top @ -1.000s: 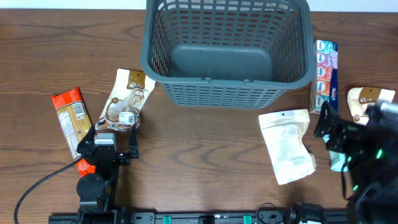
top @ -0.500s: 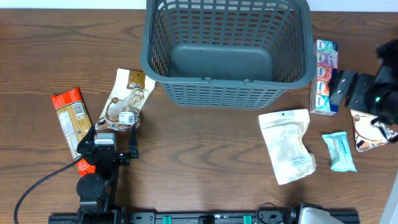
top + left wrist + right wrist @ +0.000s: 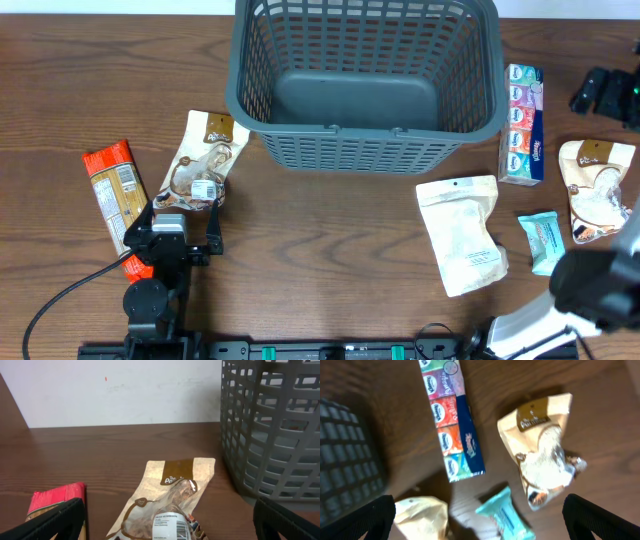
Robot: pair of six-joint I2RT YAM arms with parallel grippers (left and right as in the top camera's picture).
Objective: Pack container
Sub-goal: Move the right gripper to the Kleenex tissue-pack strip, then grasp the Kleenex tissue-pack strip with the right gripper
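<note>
The container, a large dark grey slotted basket [image 3: 360, 150], stands empty at the back centre; its wall shows in the left wrist view [image 3: 270, 430]. My left gripper [image 3: 185, 212] is open and is held well above the near end of a dried mushroom packet [image 3: 205, 160], which also shows in the left wrist view [image 3: 172, 505]. My right gripper [image 3: 480, 532] is open and empty, held high above a teal packet [image 3: 507, 517], a tissue pack [image 3: 451, 420] and a kraft snack packet [image 3: 542, 450]. A dark part of the right arm [image 3: 605, 92] shows at the far right.
A red packet [image 3: 115, 190] lies left of the left gripper. Right of the basket lie the tissue pack [image 3: 523, 125], the kraft packet [image 3: 595, 190] and the teal packet [image 3: 545, 242]; a white pouch [image 3: 462, 232] lies in front of the basket. A blurred arm part [image 3: 590, 290] sits at the bottom right.
My right arm has swung from the near right, over the packets, down and back to the far right edge. The left arm and all packets have not moved.
</note>
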